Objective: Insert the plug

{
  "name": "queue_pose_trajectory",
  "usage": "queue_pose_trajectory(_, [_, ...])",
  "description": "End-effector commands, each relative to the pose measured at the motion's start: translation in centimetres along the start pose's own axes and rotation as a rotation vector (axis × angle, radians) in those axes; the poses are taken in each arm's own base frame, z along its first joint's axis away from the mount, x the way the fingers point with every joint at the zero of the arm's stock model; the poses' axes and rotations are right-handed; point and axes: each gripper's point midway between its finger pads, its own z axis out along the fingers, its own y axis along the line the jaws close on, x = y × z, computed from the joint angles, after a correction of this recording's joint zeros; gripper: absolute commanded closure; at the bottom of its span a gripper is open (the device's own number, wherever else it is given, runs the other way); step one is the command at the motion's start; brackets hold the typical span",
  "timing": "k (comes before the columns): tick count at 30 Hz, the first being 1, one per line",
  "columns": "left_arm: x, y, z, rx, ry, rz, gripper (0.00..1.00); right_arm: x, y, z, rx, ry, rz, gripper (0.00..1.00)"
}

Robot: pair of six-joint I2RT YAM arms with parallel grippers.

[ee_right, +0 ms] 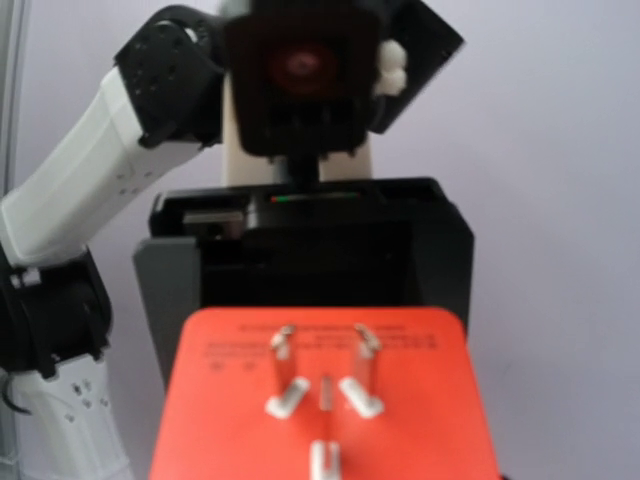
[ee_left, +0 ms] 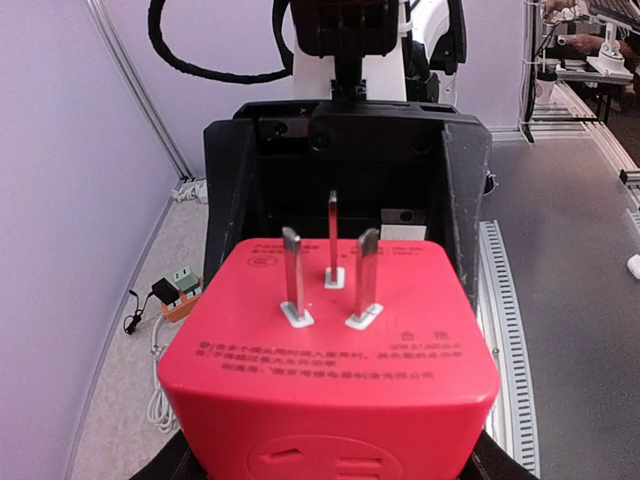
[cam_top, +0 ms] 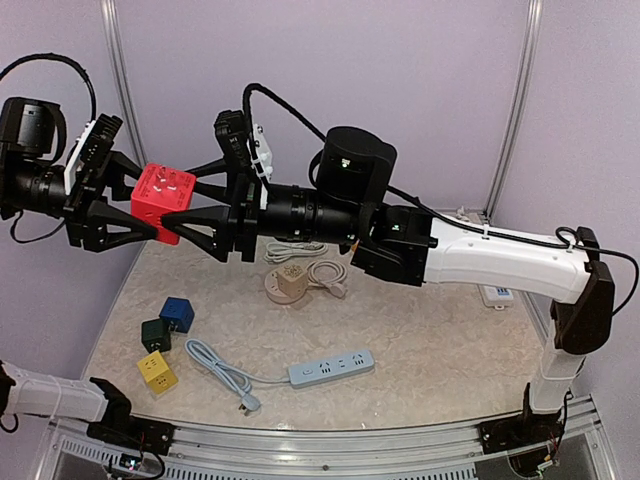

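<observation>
A red cube plug (cam_top: 160,198) with three metal prongs hangs high above the table between my two grippers. My left gripper (cam_top: 150,207) comes in from the left and is shut on it. My right gripper (cam_top: 178,195) comes in from the right, its fingers (cam_top: 200,228) flanking and closing on the cube's other end. In the left wrist view the cube (ee_left: 330,350) fills the bottom, prongs up, with the right gripper facing behind it. In the right wrist view the cube (ee_right: 320,420) also fills the bottom. A pale blue power strip (cam_top: 331,368) lies on the table below.
The strip's grey cable ends in a loose plug (cam_top: 250,404). Blue (cam_top: 176,313), dark green (cam_top: 155,334) and yellow (cam_top: 157,372) cube plugs sit at front left. A beige round socket (cam_top: 288,285) with a coiled white cable is at the back centre.
</observation>
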Motion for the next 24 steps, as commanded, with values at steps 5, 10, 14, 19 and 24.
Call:
queue_pose_trajectory(5, [0.8,-0.1,0.5,0.012,0.025,-0.001,1.00,1.2,1.1,0.5,-0.082,0.043,0.025,0.69])
queue_pose_trajectory(10, [0.9,-0.1,0.5,0.012,0.024,-0.007,1.00,1.9,1.4,0.5,-0.091,0.064,0.034,1.00])
queue_pose_trajectory(14, [1.4,0.0,0.6,0.007,0.039,-0.013,1.00,2.2,1.1,0.1,-0.078,0.079,0.038,1.00])
queue_pose_trajectory(19, [2.2,0.3,0.8,-0.013,0.060,-0.036,1.00,2.4,0.6,-0.4,-0.062,0.090,0.064,1.00])
queue_pose_trajectory(24, [2.0,0.3,0.7,-0.020,0.053,-0.043,0.96,3.0,0.5,-0.4,-0.060,0.112,0.088,1.00])
